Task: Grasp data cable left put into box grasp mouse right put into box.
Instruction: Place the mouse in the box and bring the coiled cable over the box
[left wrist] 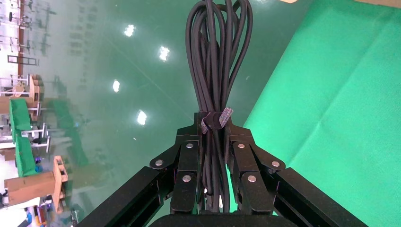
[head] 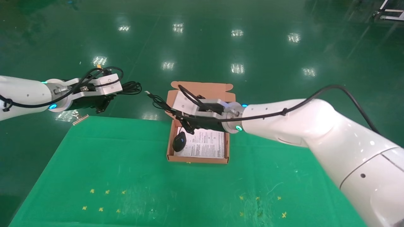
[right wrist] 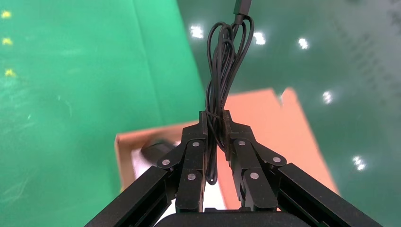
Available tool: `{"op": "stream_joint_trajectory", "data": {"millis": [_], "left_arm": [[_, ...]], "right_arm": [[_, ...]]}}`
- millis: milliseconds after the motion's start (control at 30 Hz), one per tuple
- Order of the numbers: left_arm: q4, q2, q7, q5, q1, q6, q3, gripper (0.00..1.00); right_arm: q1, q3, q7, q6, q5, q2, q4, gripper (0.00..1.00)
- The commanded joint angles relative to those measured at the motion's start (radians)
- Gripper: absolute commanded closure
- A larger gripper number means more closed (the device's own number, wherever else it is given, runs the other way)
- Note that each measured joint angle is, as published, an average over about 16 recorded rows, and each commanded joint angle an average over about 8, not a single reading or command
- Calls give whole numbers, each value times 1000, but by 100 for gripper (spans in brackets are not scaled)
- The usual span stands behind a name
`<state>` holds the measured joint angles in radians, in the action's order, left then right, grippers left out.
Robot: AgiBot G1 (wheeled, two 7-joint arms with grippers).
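My left gripper [left wrist: 213, 137] clamped on cable [left wrist: 215, 61], off table's far left. Right gripper [right wrist: 215, 130] pinching mouse cord [right wrist: 222, 66]; mouse [head: 179, 142] lies in box [head: 197, 159].

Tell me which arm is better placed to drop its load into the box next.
Right. The right tool hangs over the box, gripping the cord of the mouse, which is already inside. The left tool holds the data cable far left, off the table.
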<state>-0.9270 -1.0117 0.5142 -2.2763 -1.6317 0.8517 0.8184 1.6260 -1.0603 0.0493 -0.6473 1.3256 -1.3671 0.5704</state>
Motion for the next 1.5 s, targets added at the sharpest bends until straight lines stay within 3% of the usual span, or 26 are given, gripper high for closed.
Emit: {"op": "stream_joint_trajectory", "data": {"millis": [33, 333, 600, 1100, 1500], "left_arm": [[-3, 1, 3, -2, 1, 1, 0, 100], [-8, 2, 8, -6, 2, 2, 0, 100], [-10, 2, 9, -6, 3, 3, 0, 100], [-10, 2, 9, -6, 3, 3, 0, 100], [-1, -49, -15, 30, 56, -48, 8, 100]], "right_arm": [[-8, -23, -16, 18, -19, 1, -17, 100], [-28, -105, -81, 59, -79, -1, -104, 97], [-28, -152, -105, 70, -113, -1, -120, 1], [-27, -149, -105, 69, -113, 4, -113, 0], [-14, -145, -109, 96, -113, 64, -56, 0]]}}
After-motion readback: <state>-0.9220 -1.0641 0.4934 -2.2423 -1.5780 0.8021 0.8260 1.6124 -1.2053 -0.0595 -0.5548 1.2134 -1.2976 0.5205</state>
